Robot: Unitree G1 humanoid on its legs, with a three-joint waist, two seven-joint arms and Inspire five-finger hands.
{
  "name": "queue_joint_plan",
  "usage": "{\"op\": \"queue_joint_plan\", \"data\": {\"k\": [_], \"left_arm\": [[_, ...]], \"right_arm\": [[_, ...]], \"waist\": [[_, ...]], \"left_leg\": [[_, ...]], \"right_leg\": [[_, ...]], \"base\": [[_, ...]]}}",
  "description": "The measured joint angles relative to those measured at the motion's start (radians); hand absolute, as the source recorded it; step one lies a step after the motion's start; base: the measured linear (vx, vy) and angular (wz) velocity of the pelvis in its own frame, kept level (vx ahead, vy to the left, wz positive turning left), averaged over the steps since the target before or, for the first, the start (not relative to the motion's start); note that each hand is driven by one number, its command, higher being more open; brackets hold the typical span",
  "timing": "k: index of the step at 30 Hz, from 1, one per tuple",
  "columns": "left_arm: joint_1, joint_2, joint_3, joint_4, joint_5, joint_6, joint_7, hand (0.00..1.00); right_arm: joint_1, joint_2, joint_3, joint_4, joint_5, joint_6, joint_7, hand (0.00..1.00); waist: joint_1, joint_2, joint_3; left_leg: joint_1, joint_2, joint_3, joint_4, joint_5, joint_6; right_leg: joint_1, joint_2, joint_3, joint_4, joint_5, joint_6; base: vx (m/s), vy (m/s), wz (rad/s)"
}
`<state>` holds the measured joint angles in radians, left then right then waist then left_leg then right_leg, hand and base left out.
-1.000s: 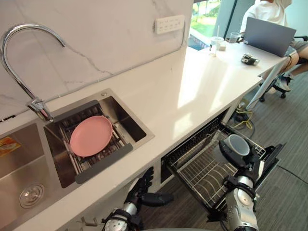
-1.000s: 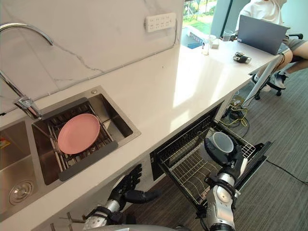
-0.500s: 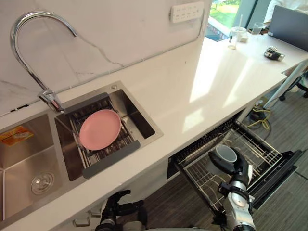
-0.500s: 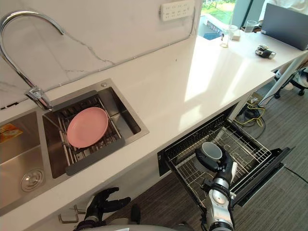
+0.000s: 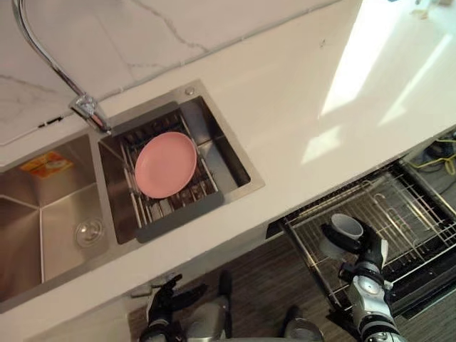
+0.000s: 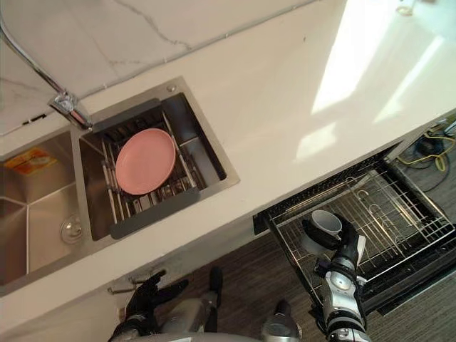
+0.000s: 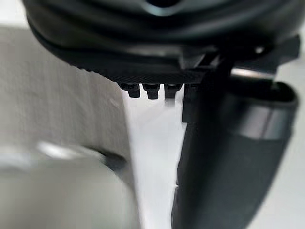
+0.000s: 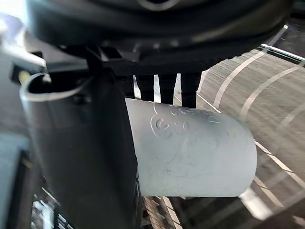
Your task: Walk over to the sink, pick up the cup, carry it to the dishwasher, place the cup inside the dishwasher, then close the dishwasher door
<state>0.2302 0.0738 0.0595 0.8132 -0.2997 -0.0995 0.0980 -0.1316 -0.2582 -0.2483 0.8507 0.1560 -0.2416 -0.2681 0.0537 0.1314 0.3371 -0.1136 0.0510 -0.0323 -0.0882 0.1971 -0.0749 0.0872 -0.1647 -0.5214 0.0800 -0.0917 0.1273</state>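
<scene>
the right arm point(image 5: 372, 308) rises from the lower right, and the right hand point(image 5: 372, 248) stands above its wrist with fingers and thumb curled round the cup point(image 5: 343, 229) (the thumb lies along its side in the wrist view). the left hand point(image 5: 168, 302) hangs low at the lower left, fingers loosely spread, holding nothing.

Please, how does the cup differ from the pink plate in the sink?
The cup is pale grey; the plate is pink. The cup is gripped by the fingers of the right hand over the dishwasher rack; the plate lies free on the drain rack in the sink. The cup is deep; the plate is flat. Both are round.
</scene>
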Motion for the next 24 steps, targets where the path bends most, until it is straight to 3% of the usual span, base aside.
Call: {"op": "queue_joint_plan", "data": {"k": [3,6,7,13,24], "left_arm": [[0.007,0.008,0.027,0.038,-0.023,0.020,0.018,1.00],[0.006,0.012,0.026,0.072,-0.023,0.030,0.021,1.00],[0.005,0.013,0.026,0.073,-0.023,0.029,0.022,1.00],[-0.005,0.022,0.019,0.090,-0.020,0.019,0.029,1.00],[-0.016,0.023,0.003,0.097,-0.021,0.005,0.031,1.00]], "right_arm": [[-0.020,0.001,0.000,0.023,0.000,-0.014,0.011,0.00],[-0.052,0.000,0.001,0.027,-0.001,-0.017,0.029,0.00],[-0.056,-0.009,0.001,0.028,-0.001,-0.018,0.030,1.00],[-0.092,-0.031,0.068,0.047,0.000,-0.021,0.053,1.00],[-0.132,-0.017,0.148,0.077,-0.001,0.017,-0.043,1.00]], "waist": [[0.017,-0.005,0.035],[0.024,-0.015,0.065],[0.025,-0.017,0.069],[0.044,-0.030,0.079],[0.054,-0.030,0.079]], "left_leg": [[-0.033,0.003,-0.007,0.000,0.010,-0.016],[-0.042,0.005,0.045,-0.001,0.012,-0.020],[-0.052,0.010,0.084,0.001,0.018,-0.022],[-0.057,0.003,0.097,0.002,0.031,-0.003],[-0.056,0.010,0.084,0.002,0.041,0.007]], "right_leg": [[-0.017,-0.002,-0.037,0.024,-0.011,-0.005],[-0.018,-0.016,-0.051,0.042,-0.018,-0.001],[-0.020,-0.023,-0.064,0.048,-0.021,0.002],[-0.035,-0.036,-0.059,0.065,-0.028,0.005],[-0.040,-0.033,-0.068,0.097,-0.055,-0.001]], "base": [[-0.06,-0.019,0.35],[-0.06,0.024,0.26],[-0.06,0.041,0.27],[-0.01,0.008,0.02],[-0.02,-0.037,0.03]]}}
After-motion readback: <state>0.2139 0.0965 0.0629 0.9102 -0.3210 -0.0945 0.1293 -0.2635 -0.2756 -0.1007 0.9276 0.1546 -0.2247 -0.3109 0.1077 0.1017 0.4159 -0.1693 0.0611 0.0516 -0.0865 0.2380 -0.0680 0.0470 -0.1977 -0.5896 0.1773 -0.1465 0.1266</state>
